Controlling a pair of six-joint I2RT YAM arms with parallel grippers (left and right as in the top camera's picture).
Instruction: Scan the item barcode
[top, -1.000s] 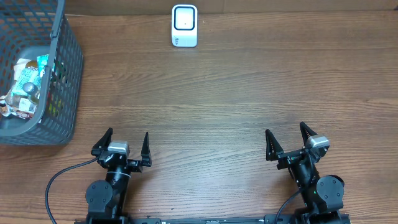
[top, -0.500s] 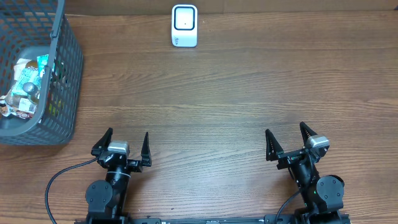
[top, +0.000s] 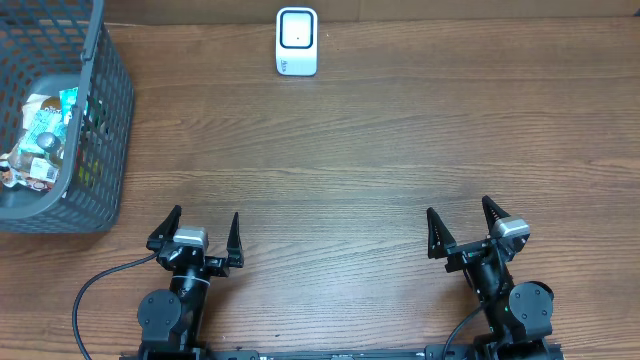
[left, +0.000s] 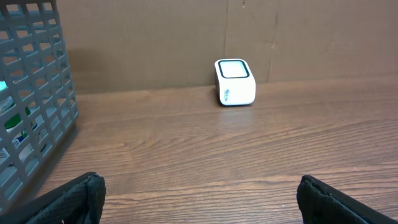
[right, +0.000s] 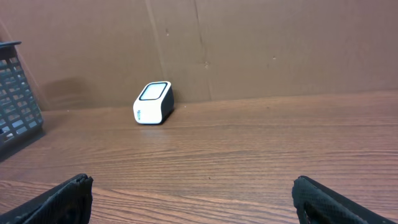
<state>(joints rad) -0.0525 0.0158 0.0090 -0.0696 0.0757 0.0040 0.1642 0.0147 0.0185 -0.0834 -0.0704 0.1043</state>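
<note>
A small white barcode scanner (top: 297, 41) with a dark window stands at the table's far edge, also seen as the scanner (left: 235, 82) and the scanner (right: 153, 103). Packaged items (top: 38, 135) lie inside the grey mesh basket (top: 105, 130) at the far left; no barcode can be made out. My left gripper (top: 203, 230) rests open near the front edge, left of centre, with nothing between its fingers. My right gripper (top: 461, 222) stands open at the front right, also holding nothing. Both are far from the scanner.
The basket wall (left: 37, 93) rises close on the left of the left wrist view, and its corner (right: 18, 93) shows at the left of the right wrist view. A brown cardboard wall (right: 261, 43) backs the wooden table (top: 350, 150).
</note>
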